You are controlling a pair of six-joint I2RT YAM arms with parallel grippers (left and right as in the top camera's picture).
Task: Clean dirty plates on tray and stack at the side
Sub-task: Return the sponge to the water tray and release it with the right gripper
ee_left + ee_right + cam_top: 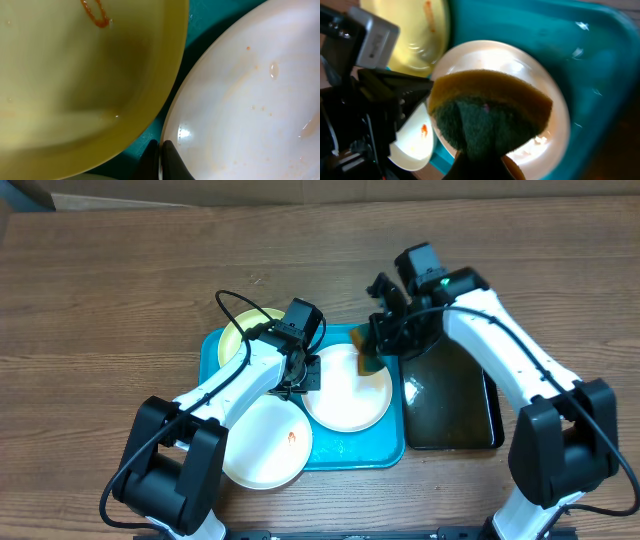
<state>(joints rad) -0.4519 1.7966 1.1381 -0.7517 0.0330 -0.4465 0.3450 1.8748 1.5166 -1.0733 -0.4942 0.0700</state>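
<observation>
The turquoise tray (360,450) holds three plates. A pale yellow plate (243,330) with a red smear (95,12) lies at its back left. At its front left a white plate (262,445) with a red spot overhangs the rim. The third plate (350,400), white, is in the middle. My left gripper (306,376) is shut on that plate's left rim (161,150). My right gripper (378,340) is shut on a yellow and dark green sponge (490,110). It holds the sponge at the plate's back right edge.
Just right of the turquoise tray stands a black tray of murky water (450,405). The left arm's black body (370,100) lies close to the sponge on its left. Bare wooden tabletop (100,300) surrounds both trays.
</observation>
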